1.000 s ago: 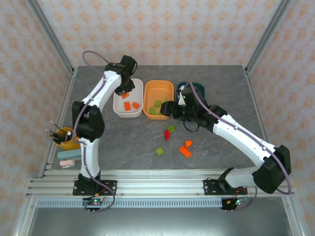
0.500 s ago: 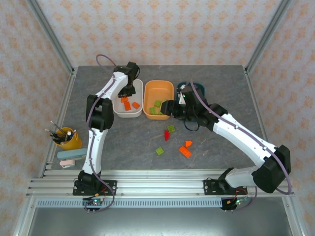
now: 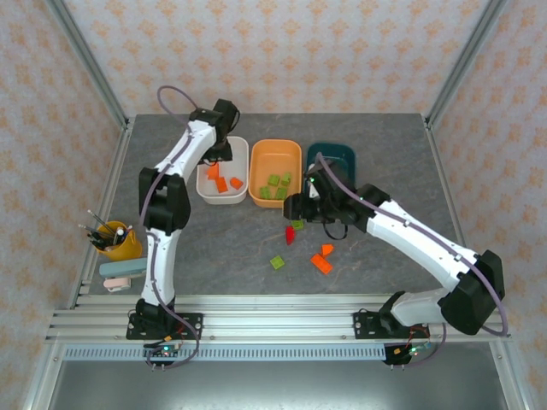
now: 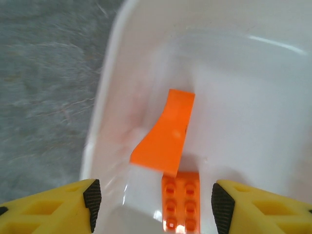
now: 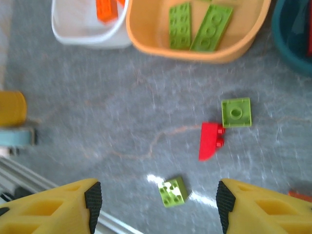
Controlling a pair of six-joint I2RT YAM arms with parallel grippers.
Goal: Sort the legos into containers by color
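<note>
Left tool (image 4: 153,204) is seen partly opened over the white tub (image 4: 105,97), no longer shut as a second ago. Nothing is held, and an orange brick (image 4: 165,131) is caught tilted inside the tub above a second brick (image 4: 181,200). Right tool (image 5: 156,204), half open and empty, has been drawn back from the orange tub (image 5: 195,51) to above the desk (image 5: 97,122), where a red brick (image 5: 210,141) and green bricks (image 5: 236,112) are left unsorted.

The left arm reaches far forward, nearly straight, and the left gripper (image 3: 219,155) points down, its yellow fingers (image 4: 58,204) spread with nothing between them. The right arm bends at the elbow and stretches leftward toward the middle; the right gripper (image 3: 293,207) is likewise parted and empty.
</note>
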